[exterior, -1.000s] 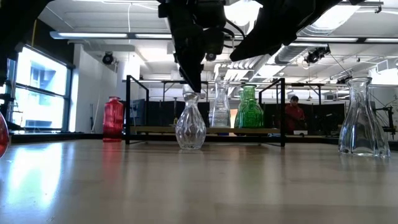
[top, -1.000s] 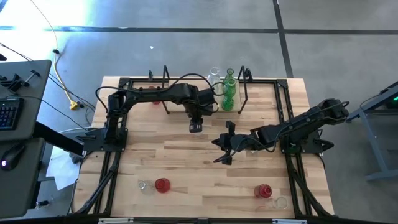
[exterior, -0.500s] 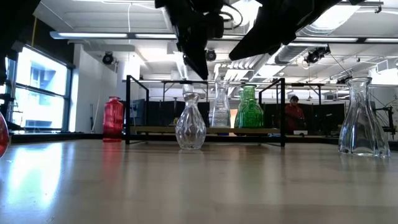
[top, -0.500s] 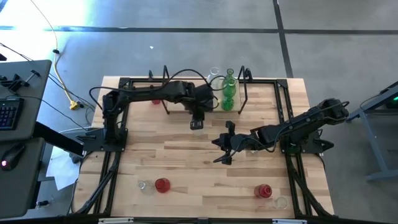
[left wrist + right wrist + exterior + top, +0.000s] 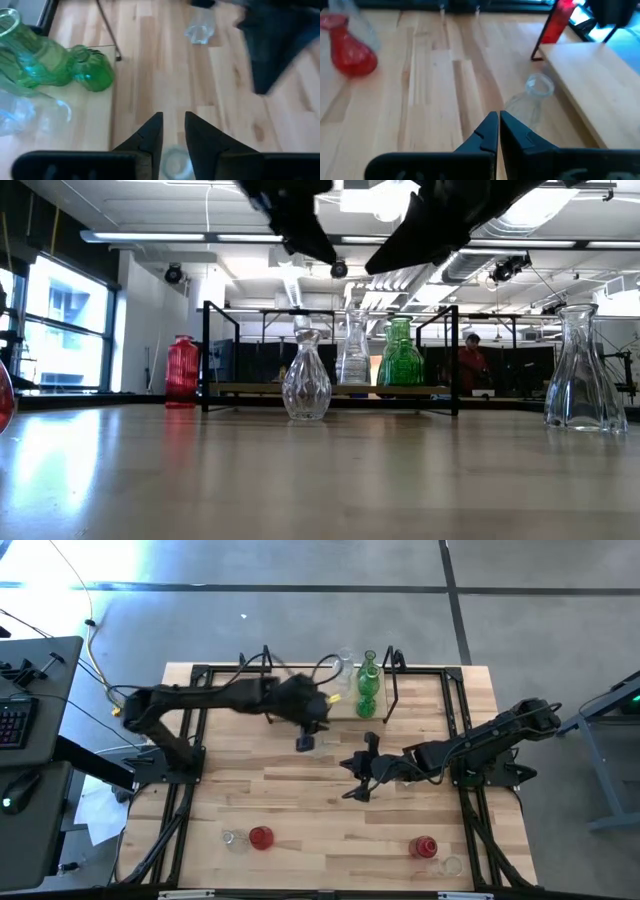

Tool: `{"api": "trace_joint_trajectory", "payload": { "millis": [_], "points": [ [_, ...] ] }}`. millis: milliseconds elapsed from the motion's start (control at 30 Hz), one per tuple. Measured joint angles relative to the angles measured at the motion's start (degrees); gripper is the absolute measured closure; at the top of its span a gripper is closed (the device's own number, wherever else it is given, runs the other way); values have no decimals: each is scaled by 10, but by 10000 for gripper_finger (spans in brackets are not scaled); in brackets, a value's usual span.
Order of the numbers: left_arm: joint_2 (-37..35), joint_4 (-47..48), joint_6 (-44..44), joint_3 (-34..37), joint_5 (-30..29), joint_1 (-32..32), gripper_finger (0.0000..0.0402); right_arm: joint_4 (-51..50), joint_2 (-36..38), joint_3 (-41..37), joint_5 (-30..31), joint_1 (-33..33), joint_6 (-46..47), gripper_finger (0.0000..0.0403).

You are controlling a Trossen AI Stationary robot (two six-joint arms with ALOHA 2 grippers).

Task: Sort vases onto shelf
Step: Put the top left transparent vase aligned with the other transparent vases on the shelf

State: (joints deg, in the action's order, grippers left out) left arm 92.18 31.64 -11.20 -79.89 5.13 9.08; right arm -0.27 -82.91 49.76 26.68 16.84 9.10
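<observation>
In the low view both arms poke in from the top and are cut off, but their finger tips show there. At the left edge only a sliver of a red vase (image 5: pixel 4 402) shows. A person (image 5: pixel 470 362) far back in the room is too small to make out.

In the left wrist view the other arm (image 5: pixel 272 37) is a dark blur. A clear vase (image 5: pixel 176 164) below the left gripper (image 5: pixel 173 131) is cut off by the edge. Another clear vase (image 5: pixel 27 114) beside the green vases (image 5: pixel 60 64) is blurry and half out of the picture.

In the right wrist view, a red vase (image 5: pixel 351 50) looks smeared.
</observation>
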Motion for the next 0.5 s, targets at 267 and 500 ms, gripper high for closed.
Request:
{"api": "trace_joint_trajectory", "payload": {
  "millis": [267,500],
  "points": [
    [-176,-299,35,254,5,-36,378,71,-15,0,33,-30,28,383],
    [-311,-432,40,397,-6,-47,392,147,-64,0,31,-54,29,262]
  ]
}}
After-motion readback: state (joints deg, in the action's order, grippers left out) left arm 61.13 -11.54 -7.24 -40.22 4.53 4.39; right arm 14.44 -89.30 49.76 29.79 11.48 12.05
